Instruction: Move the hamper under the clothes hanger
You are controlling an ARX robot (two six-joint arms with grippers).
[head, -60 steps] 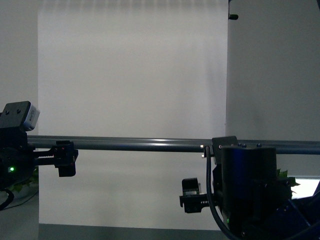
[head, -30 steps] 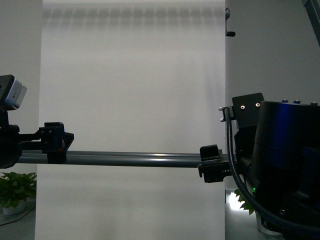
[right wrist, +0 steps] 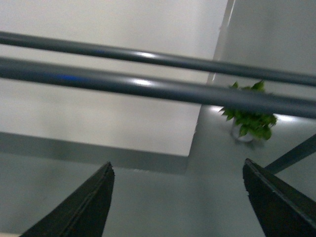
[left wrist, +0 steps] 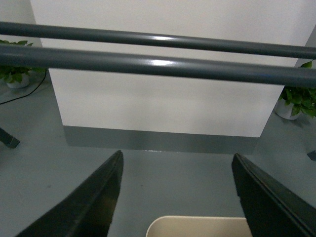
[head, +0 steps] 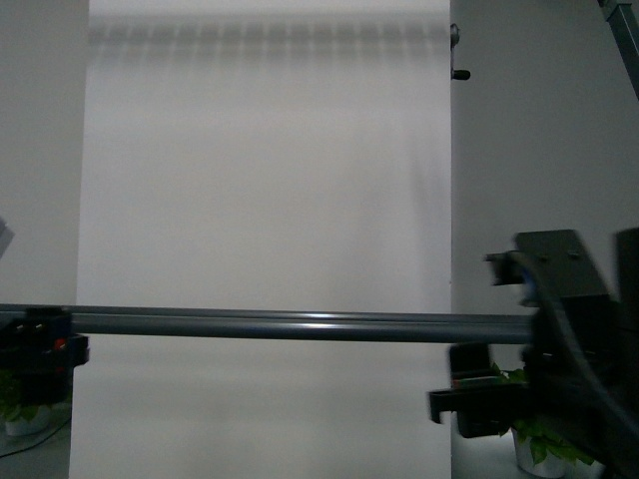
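Looking at your front view: the clothes hanger (head: 300, 325) shows one dark-grey bar, long axis running straight left to right across the frame, roughly level, in front of a white panel (head: 265, 200). Right claw (head: 469, 399) sits low on the right, under the bar's right end, blurred. Left claw (head: 40, 354) is at the bar's left edge, mostly cut off.

Left wrist view: two hanger bars (left wrist: 158, 64) run parallel, one behind the other. Both claw fingers (left wrist: 84, 207) are spread wide apart with nothing between them. The hamper (left wrist: 197, 227) shows only as a beige rounded rim on the grey floor (left wrist: 163, 168), nearer than the bars, between the fingers. You can't read its long axis from that sliver.

Right wrist view: same two bars (right wrist: 158, 86), slightly tilted in frame. Right claw fingers (right wrist: 79, 210) are wide apart too, holding nothing. A potted plant (right wrist: 249, 116) stands on the floor beyond the bars, right of the panel.
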